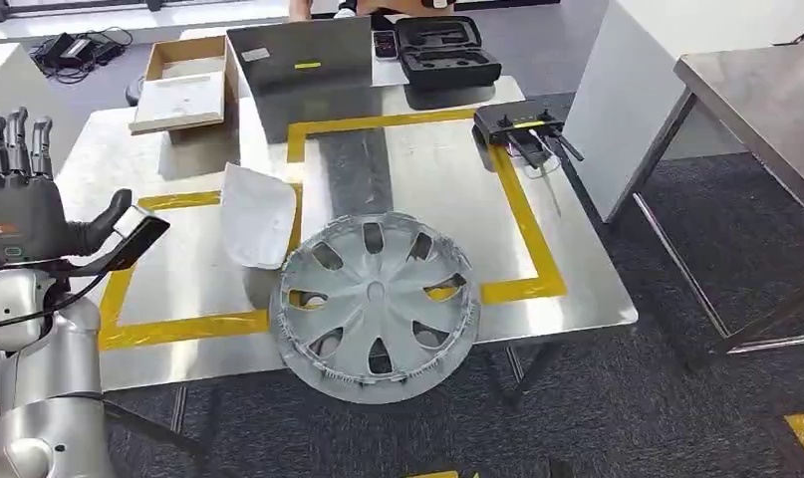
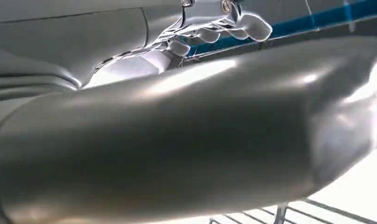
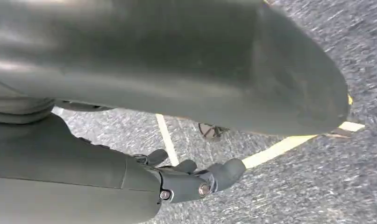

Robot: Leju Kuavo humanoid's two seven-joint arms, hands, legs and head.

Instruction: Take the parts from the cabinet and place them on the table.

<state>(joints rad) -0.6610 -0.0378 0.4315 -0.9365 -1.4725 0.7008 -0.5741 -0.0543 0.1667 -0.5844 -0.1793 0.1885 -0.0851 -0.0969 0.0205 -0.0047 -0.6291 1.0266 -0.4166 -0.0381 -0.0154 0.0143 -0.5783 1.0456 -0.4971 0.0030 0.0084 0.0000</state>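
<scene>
Head view: hubcap (image 1: 376, 304) overhangs the table (image 1: 567, 299) near edge, left robot hand (image 1: 24, 199) raised beside it, released, fingers apart

Bright, even overhead light; head view sharp, wrist views soft.
Pale glare across the steel table (image 1: 178, 264), short soft shadows under the wheel cover (image 1: 376, 304); thumb (image 2: 177, 140) out of focus with blown-out white highlights; carpet (image 3: 317, 186) smeared by motion blur.
</scene>
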